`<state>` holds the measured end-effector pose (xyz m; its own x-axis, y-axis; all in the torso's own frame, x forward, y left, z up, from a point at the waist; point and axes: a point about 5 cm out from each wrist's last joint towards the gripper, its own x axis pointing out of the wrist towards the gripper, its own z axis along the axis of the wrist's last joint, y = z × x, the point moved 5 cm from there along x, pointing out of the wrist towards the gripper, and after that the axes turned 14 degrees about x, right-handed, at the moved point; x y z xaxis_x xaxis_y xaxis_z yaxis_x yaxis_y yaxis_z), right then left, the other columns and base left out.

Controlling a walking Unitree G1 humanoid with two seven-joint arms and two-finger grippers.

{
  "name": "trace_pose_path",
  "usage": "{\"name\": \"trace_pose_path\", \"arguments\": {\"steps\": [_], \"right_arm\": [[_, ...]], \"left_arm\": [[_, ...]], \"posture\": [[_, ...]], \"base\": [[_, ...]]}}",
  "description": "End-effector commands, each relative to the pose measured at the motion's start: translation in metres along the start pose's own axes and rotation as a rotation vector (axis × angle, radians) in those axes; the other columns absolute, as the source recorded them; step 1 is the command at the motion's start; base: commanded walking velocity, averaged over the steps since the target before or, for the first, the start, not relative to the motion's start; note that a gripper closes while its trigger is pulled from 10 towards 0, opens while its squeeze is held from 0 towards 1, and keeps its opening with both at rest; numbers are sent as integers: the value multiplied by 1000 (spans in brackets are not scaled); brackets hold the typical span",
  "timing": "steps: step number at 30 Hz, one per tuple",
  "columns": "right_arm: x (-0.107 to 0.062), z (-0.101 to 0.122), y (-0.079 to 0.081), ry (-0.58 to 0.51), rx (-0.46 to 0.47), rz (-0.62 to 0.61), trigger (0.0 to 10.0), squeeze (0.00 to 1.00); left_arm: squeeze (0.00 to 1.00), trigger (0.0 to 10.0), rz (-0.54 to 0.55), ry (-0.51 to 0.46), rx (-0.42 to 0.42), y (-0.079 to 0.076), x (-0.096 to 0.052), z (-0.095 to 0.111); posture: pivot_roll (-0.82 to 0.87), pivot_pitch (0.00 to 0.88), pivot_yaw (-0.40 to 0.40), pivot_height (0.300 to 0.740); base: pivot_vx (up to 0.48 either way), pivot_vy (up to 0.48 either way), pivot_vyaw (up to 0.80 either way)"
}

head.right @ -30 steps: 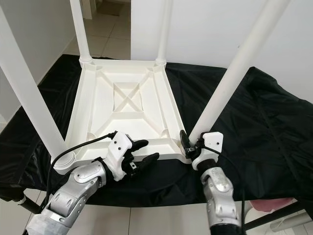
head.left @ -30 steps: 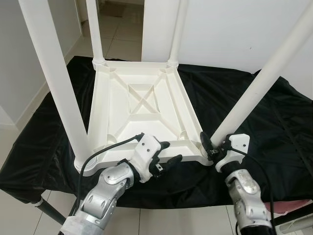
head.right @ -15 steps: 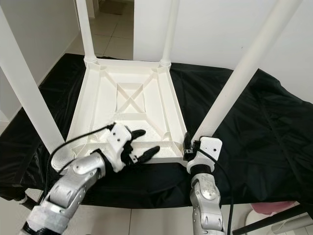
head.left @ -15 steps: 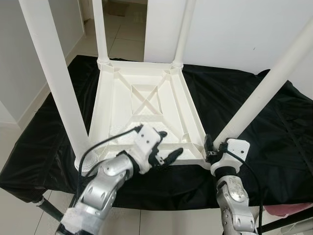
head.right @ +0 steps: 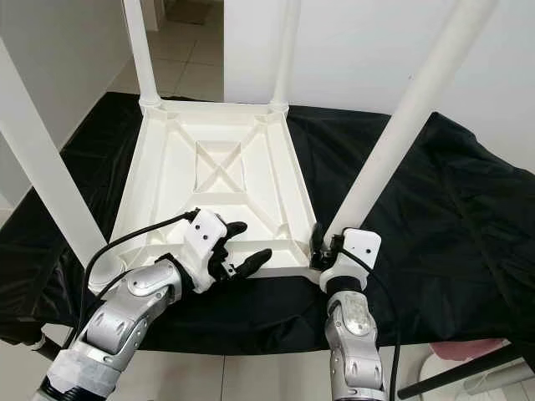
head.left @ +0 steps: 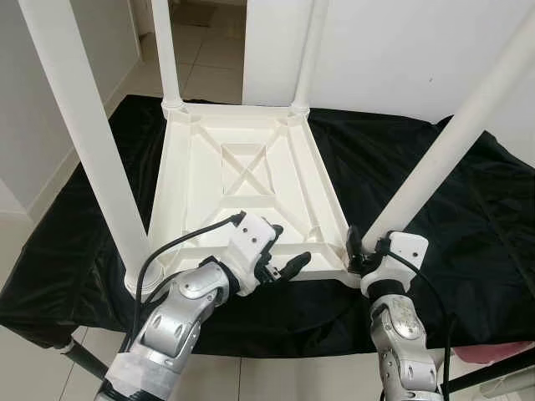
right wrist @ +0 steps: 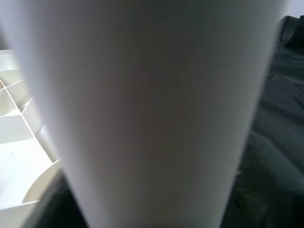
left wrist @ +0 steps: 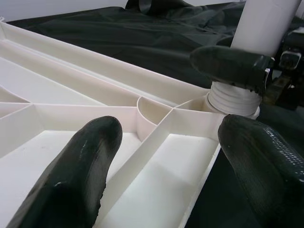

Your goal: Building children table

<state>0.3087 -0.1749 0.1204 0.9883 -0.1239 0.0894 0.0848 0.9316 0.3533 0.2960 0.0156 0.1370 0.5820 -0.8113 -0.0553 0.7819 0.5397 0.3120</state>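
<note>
Item: one white plastic children's table (head.left: 242,188), upside down, its ribbed underside facing up with an X-shaped brace at the centre. It lay on a surface (head.left: 435,225) draped in black cloth (head.right: 468,217), with white walls and a tiled floor (head.left: 209,67) beyond. Four white legs stood in the corner sockets: the near-left leg (head.left: 88,142), the far-left leg (head.left: 165,58), the far-right leg (head.left: 308,58) and the near-right leg (head.left: 443,146), the last leaning outward to the right. Left hand (head.left: 287,253): over the near edge of the upturned table, black fingers (left wrist: 80,175) spread apart and grasping nothing, one over the ribbed panel and the other past the table's rim; in the left wrist view the ridged collar (left wrist: 232,99) of the near-right leg sat just ahead of them. Right hand (head.right: 319,242): at the near-right corner, pressed up against the base of the near-right leg, which showed as a blurred white column very close to the lens in the right wrist view; whether its fingers were clenched on the leg could not be told. A black cable (head.left: 180,246) looped from the left wrist housing.
</note>
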Motion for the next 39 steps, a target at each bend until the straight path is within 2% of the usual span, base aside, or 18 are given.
{"name": "trace_pose_path", "arguments": {"steps": [1,2,4,5,8,12,18,21,22,23,30,32,33,34,36,37,38,39], "right_arm": [[2,7,1,-11,-2,35,10000,1000],[3,9,3,-9,-2,82,10000,392],[3,9,3,-9,-2,82,10000,392],[2,11,5,-3,7,126,10000,0],[2,12,5,1,9,159,10000,0],[5,18,2,62,-44,381,10000,0],[9,21,1,101,-68,483,10000,0],[12,15,4,193,-106,618,10000,0],[12,15,4,193,-106,618,10000,0],[11,8,7,252,-114,681,10000,0],[8,-3,12,311,-133,755,10000,0],[8,-8,15,333,-141,782,7255,0],[8,-8,15,333,-141,782,7255,0],[8,-10,15,341,-140,791,4824,0],[8,-10,15,341,-140,791,4824,0],[9,-11,15,346,-141,802,4039,0],[10,-11,15,350,-141,808,0,0],[10,-11,15,350,-141,808,0,0]], "left_arm": [[0,10000,-3,5,-13,-3,0,1],[0,10000,-4,9,-20,-3,0,1],[0,10000,-4,9,-20,-3,0,1],[0,10000,-5,12,-22,-3,0,1],[0,10000,-6,12,-23,-2,-1,1],[0,10000,-53,-4,-2,-9,-2,4],[0,10000,-77,-1,-8,-12,-3,4],[0,10000,-90,-3,-4,-15,-3,6],[0,10000,-90,-3,-4,-15,-3,6],[0,10000,-90,-7,-1,-14,-3,8],[0,10000,-81,-8,0,-13,-3,8],[0,10000,-79,-10,-1,-14,-2,9],[0,10000,-79,-10,-1,-14,-2,9],[0,10000,-80,-13,-6,-14,-2,9],[0,10000,-80,-13,-6,-14,-2,9],[0,10000,-77,-15,-6,-14,-2,10],[0,10000,-75,-16,-6,-14,-1,10],[0,10000,-75,-16,-6,-14,-1,10]], "posture": [[-21,0,-64,740],[-22,0,-63,740],[-22,0,-63,740],[-23,0,-61,740],[-27,0,-57,740],[-27,0,-52,740],[-25,0,-49,740],[-13,0,-47,740],[-13,0,-47,740],[-10,0,-51,740],[-5,0,-58,740],[0,0,-68,740],[0,0,-68,740],[0,0,-68,740],[0,0,-68,740],[3,0,-70,740],[6,0,-74,740],[6,0,-74,740]], "base": [[0,0,0],[0,0,0],[0,0,0],[0,0,0],[0,0,0],[0,0,0],[0,0,0],[0,0,0],[0,0,0],[0,0,0],[0,0,0],[0,0,0],[0,0,0],[0,0,0],[0,0,0],[0,0,0],[0,0,0],[0,0,0]]}}
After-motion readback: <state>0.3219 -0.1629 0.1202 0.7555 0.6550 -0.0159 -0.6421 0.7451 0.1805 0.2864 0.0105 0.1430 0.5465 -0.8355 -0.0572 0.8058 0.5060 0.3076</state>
